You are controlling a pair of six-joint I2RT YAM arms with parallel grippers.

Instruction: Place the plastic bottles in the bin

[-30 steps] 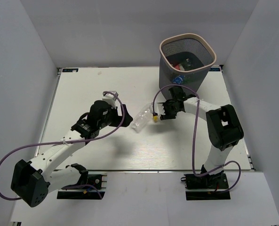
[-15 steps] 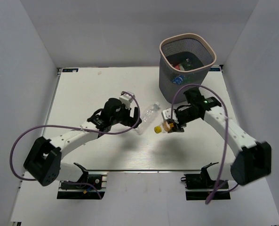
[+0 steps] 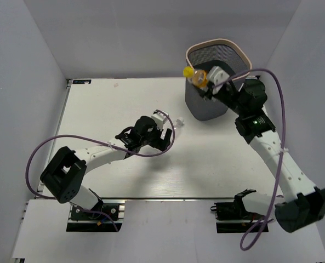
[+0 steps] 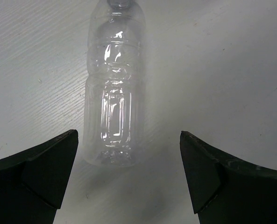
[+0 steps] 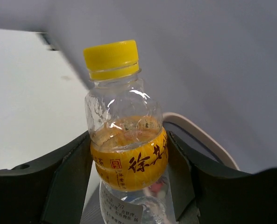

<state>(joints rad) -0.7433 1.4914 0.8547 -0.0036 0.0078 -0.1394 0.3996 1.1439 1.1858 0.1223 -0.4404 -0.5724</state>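
Note:
My right gripper [image 3: 206, 82] is shut on a clear bottle with a yellow cap and yellow label [image 3: 198, 75], held in the air at the near-left rim of the mesh bin [image 3: 206, 107]. The right wrist view shows the bottle [image 5: 126, 149] clamped between both fingers, the bin's beige rim [image 5: 201, 137] just behind. My left gripper [image 3: 165, 133] is open above the table, its fingers either side of the base of a clear label-less bottle [image 4: 114, 100] lying flat; the bottle [image 3: 176, 124] shows only partly in the top view. What lies in the bin is hidden.
The white table [image 3: 113, 104] is walled by grey panels on the left, back and right. The bin stands at the back right corner. A purple cable [image 3: 272, 82] loops above the right arm.
My right arm has lifted the yellow-capped bottle from mid-table up to the bin's rim. My left arm has reached right and forward, its open gripper now at the clear bottle's base.

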